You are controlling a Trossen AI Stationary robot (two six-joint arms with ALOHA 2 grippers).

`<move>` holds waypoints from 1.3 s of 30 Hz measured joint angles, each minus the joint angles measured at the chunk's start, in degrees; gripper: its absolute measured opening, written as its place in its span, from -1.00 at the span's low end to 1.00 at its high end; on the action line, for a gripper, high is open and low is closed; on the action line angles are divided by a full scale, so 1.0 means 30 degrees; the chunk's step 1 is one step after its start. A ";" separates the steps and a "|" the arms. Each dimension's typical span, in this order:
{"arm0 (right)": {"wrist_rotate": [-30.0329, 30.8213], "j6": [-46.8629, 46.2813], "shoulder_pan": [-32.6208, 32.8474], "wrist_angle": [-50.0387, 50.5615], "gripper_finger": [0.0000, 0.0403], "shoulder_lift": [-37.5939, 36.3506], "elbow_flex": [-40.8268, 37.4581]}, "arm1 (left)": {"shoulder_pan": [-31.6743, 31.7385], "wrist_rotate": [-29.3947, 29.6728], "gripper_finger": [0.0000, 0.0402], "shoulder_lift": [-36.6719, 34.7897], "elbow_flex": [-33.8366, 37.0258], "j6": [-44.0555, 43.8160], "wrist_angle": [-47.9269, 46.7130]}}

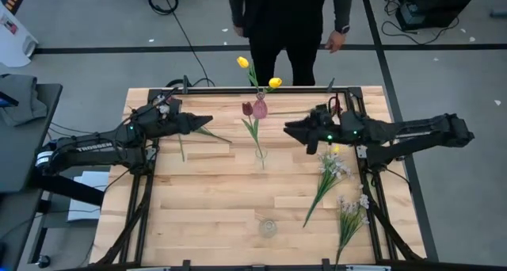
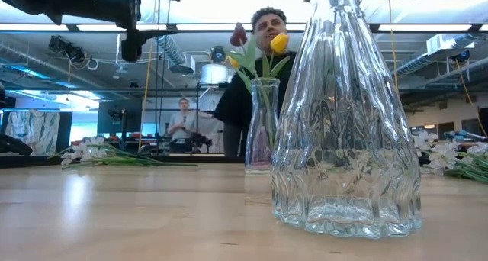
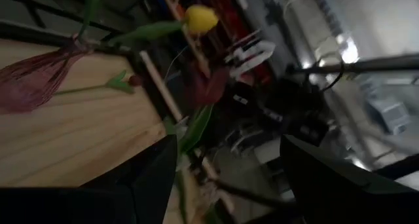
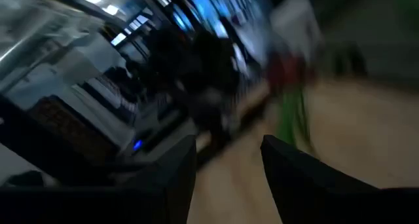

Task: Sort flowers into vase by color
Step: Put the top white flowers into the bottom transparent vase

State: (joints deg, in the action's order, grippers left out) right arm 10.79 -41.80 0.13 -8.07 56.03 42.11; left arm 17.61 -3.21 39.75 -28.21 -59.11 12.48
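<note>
Flowers are split between two spots on the wooden table (image 1: 206,208): two yellow tulips (image 1: 243,62) stand together in a pinkish vase (image 1: 260,108) near the far edge with a dark red tulip just in front, while sprays of white blossoms (image 1: 336,166) lie flat toward the right side, a second spray (image 1: 352,210) just nearer the front edge. A clear glass vase (image 1: 268,227) stands alone near the front edge; in the low view it fills the foreground and hides much of the table behind it. Another clear vase (image 1: 262,154) sits mid-table, just in front of the yellow tulips, holding the dark red one.

The left gripper (image 1: 207,122) hovers left of the tulip vase, fingers spread and holding nothing. The right gripper (image 1: 290,127) hovers right of that vase, its fingers parted, nothing between them. A loose green stem (image 1: 214,134) lies by the left gripper.

A person (image 1: 289,25) in dark clothes stands just beyond the far edge, behind the tulips.
</note>
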 joint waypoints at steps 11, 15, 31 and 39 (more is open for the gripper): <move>-0.4346 -1.8211 0.1394 1.0082 -0.14 -0.0275 -0.0022 | 0.0007 -0.0026 0.37 0.0007 0.0015 0.0582 -0.3026; -0.4909 -1.9373 0.1842 1.2081 -0.19 0.0309 -0.0015 | 0.0003 -0.0023 0.37 0.0007 0.0015 0.0591 -0.3098; -0.4079 -2.2478 0.1873 1.4934 -0.22 0.1681 -0.0029 | -0.0001 -0.0337 0.37 0.0005 0.0015 0.1036 -1.2769; -0.1275 -1.9624 -0.0130 1.4270 -0.22 0.0494 -0.0029 | -0.0007 0.1850 0.37 0.0000 -0.0068 -0.4468 -1.6961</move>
State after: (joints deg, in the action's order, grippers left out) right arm 6.96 -100.67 -0.26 34.74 57.51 42.02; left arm 17.58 2.34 39.75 -28.41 -72.51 -38.41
